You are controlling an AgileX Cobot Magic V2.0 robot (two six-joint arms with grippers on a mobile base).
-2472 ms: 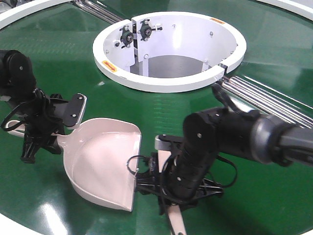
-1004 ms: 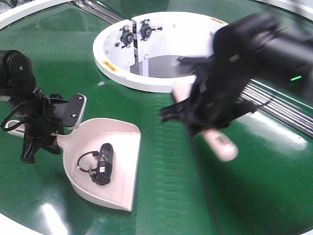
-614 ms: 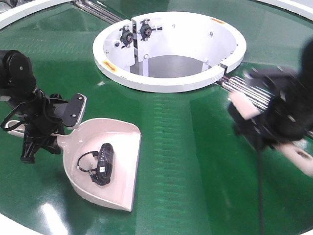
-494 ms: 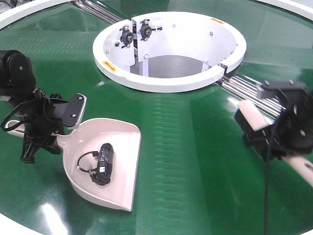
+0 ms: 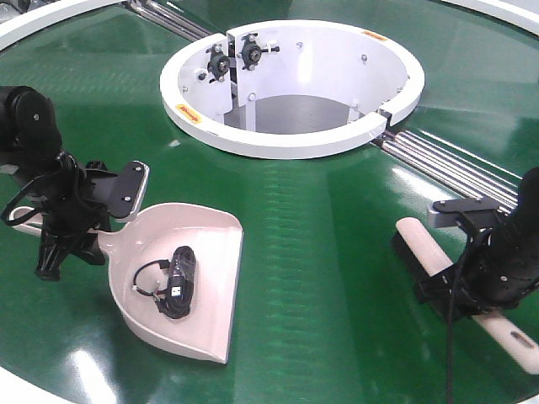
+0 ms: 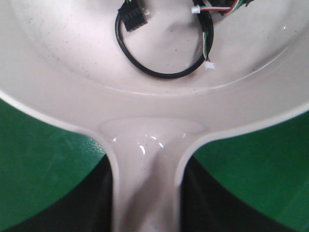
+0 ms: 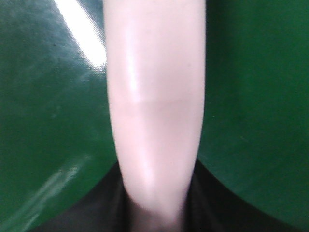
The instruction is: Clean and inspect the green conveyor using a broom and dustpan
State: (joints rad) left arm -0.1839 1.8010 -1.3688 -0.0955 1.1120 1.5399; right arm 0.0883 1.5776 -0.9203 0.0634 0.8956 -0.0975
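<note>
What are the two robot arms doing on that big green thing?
They are tidying the green conveyor. The left gripper holds the dustpan by its handle, with the pan resting on the belt and a coiled black cable lying inside it. The right gripper holds the broom by its handle, off to the right side, well apart from the dustpan.

Near left, I see a black cable (image 5: 173, 282) coiled in a loose bundle, its thin wires ending in small white plugs (image 6: 209, 65). Far centre, two black bearing mounts (image 5: 250, 52) sit side by side on a white inner wall (image 5: 303, 67); orange labels (image 5: 375, 35) mark its top rim.
</note>
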